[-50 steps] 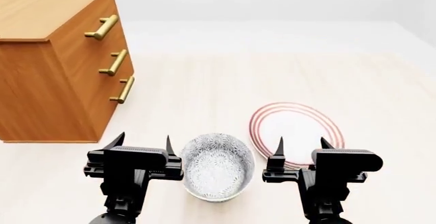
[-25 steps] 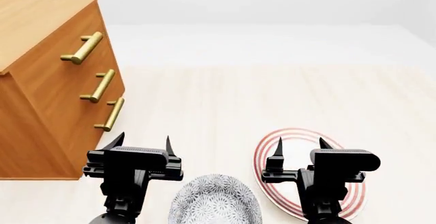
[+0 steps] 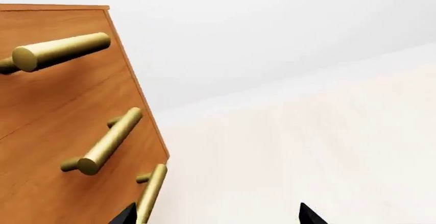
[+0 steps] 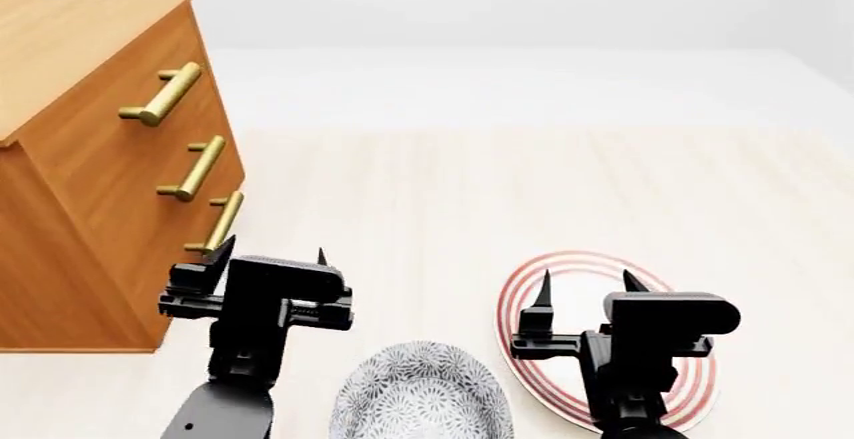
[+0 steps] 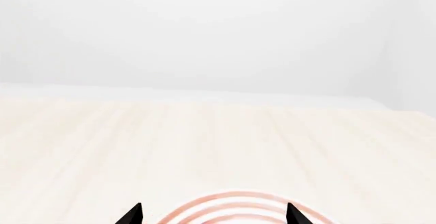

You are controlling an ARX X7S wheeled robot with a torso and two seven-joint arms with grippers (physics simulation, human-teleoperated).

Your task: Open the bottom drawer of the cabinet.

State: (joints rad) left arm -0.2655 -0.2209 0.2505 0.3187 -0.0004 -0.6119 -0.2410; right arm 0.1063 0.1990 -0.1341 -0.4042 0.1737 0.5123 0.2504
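Observation:
The cabinet [image 4: 80, 109] stands at the left of the head view with three brass handles on its front. The bottom drawer [image 4: 158, 259] carries the lowest handle [image 4: 220, 221]. My left gripper [image 4: 272, 251] is open but still short of that handle. In the left wrist view, the bottom drawer's handle [image 3: 151, 193] lies just inside one fingertip of the left gripper [image 3: 218, 218], with nothing pinched. My right gripper [image 4: 586, 279] hangs open over the plate and holds nothing; it shows open in its wrist view too [image 5: 214, 216].
A patterned grey bowl [image 4: 420, 399] sits on the floor between my two arms. A white plate with red rings [image 4: 681, 379] lies under the right gripper, also in the right wrist view [image 5: 238, 206]. Pale wooden floor stretches ahead and to the right.
The view closed in on the cabinet, and bowl and plate slid toward me. In the last half second my left gripper moved forward toward the bottom handle. The right arm stayed nearly still.

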